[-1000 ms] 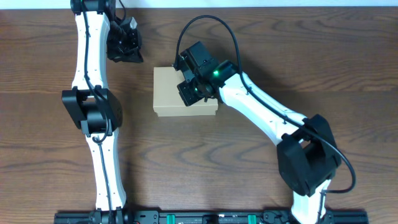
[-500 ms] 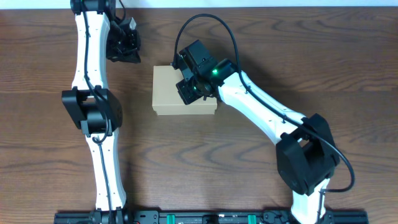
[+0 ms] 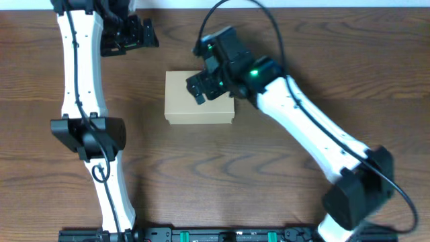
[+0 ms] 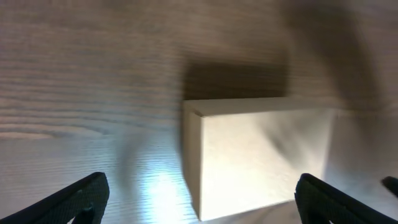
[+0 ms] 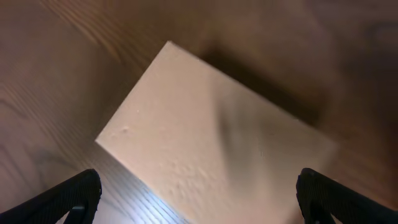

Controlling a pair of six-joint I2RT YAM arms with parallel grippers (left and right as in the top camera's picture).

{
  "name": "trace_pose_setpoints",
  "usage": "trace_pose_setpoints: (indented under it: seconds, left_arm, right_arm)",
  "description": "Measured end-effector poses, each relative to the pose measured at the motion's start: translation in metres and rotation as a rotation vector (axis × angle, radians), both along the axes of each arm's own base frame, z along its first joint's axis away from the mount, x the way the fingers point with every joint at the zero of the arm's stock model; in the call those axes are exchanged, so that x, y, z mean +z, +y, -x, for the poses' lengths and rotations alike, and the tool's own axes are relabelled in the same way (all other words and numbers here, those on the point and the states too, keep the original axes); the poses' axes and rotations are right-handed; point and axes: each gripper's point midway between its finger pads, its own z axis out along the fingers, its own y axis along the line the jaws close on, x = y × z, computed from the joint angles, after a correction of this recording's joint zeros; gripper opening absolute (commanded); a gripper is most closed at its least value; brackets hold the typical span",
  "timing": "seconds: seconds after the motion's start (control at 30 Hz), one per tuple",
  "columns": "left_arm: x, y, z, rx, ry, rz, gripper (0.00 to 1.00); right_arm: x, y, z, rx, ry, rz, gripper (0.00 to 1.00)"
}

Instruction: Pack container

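The container [image 3: 195,107], a plain tan cardboard box with its lid flat down, lies on the wooden table a little left of centre. My right gripper [image 3: 201,86] hovers over its far right corner, open, nothing between the fingers. In the right wrist view the container [image 5: 217,137] fills the space below the right gripper [image 5: 205,198], whose jaws stand wide apart. My left gripper [image 3: 144,32] is open too, off the box's far left corner and apart from it. The left wrist view shows the container [image 4: 261,155] ahead of the left gripper [image 4: 202,199], with blur over its edges.
Dark wooden table [image 3: 269,175] all round the box. The left arm's elbow [image 3: 87,134] sits at the left, the right arm's elbow [image 3: 359,191] at the near right. A black rail [image 3: 215,235] runs along the front edge.
Both grippers have gone from shut to wide open. The right gripper has drawn back and up from the box top; the left arm has swung farther left. The box stays put.
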Motion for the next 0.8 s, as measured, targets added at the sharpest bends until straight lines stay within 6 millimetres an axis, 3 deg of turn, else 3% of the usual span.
trace_pose_setpoints:
  seconds: [0.23,0.33,0.4,0.57,0.67,0.8]
  left_arm:
    - [0.050,-0.008,0.016,-0.060,-0.128,0.027,0.95]
    - [0.081,-0.009,0.035,-0.080,-0.197,0.021,0.96]
    - [0.098,-0.011,0.055,-0.096,-0.223,0.021,0.96]
    - [0.112,-0.015,0.116,-0.134,-0.218,0.018,0.96]
    - [0.103,-0.016,0.156,-0.147,-0.177,0.018,0.96]
    - [0.088,-0.017,0.192,-0.142,-0.219,0.014,0.96]
  right_arm:
    - [0.069,-0.065,0.019,-0.025,-0.101,0.008,0.99]
    - [0.098,-0.090,0.036,-0.035,-0.183,-0.016,0.99]
    - [0.106,-0.106,0.058,-0.035,-0.218,-0.025,0.99]
    - [0.099,-0.141,0.106,-0.051,-0.288,-0.045,0.99]
    - [0.086,-0.156,0.137,-0.055,-0.322,-0.059,0.99]
    - [0.075,-0.172,0.170,-0.059,-0.371,-0.085,0.99]
